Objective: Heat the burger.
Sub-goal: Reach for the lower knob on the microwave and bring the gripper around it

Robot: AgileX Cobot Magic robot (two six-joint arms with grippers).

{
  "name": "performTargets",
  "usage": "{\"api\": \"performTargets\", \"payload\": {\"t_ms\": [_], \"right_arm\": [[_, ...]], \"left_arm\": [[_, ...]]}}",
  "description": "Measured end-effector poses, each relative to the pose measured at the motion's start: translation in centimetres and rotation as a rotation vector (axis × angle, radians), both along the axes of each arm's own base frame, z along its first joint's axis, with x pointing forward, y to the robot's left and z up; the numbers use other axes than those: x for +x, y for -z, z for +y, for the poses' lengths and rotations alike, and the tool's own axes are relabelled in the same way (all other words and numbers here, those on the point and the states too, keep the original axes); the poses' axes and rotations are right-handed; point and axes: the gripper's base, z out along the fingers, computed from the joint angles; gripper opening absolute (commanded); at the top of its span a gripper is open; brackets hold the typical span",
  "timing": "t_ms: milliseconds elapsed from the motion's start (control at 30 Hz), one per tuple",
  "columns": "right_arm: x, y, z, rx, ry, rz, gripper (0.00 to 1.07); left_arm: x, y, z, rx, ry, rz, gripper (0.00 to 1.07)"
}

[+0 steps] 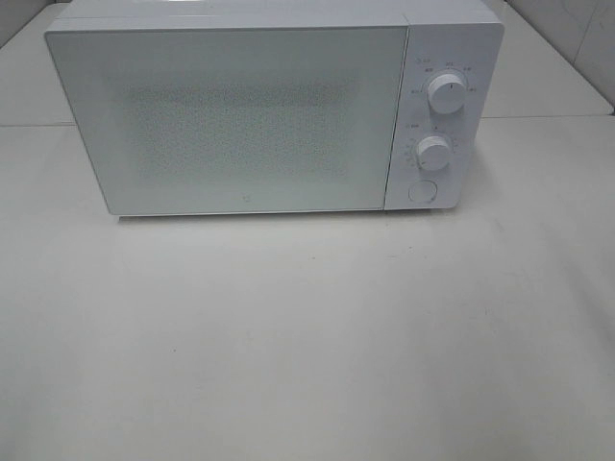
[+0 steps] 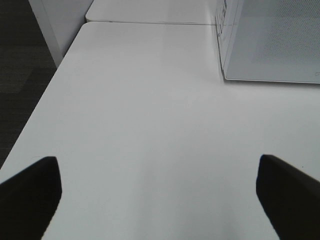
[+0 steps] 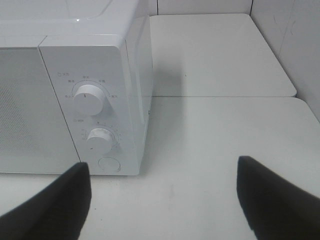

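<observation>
The shut white microwave point(image 1: 240, 115) walls off the back of the table point(image 1: 307, 336) — in front of it, by my left gripper point(image 2: 157, 162) and right gripper point(image 3: 162, 164), bare surface lies open.

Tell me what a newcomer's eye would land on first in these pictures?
A big white microwave with its door shut stands at the back of the white table. On its right-hand panel sit two round knobs, one above the other, with a round button below. In the wrist views the left tool and the right tool hang open, holding nothing.
</observation>
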Motion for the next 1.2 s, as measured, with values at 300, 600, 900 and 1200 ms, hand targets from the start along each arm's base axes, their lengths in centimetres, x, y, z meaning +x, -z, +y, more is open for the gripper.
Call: {"api": "performTargets", "payload": {"t_ms": [300, 600, 900, 1200], "right_arm": [[3.6, 1.6, 0.4, 0.006, -0.015, -0.011, 0.76], [5.4, 2.3, 0.7, 0.005, -0.027, -0.06, 0.76], [7.0, 3.7, 0.5, -0.055, -0.002, -0.137, 0.76], [7.1, 6.4, 1.5, -0.085, 0.071, -0.179, 0.76]], "left_arm": [[0.0, 0.0, 0.0, 0.0, 0.0, 0.0, 0.98], [0.0, 0.0, 0.0, 0.0, 0.0, 0.0, 0.98], [0.0, 0.0, 0.0, 0.0, 0.0, 0.0, 0.98], [0.0, 0.0, 0.0, 0.0, 0.0, 0.0, 0.98]]}}
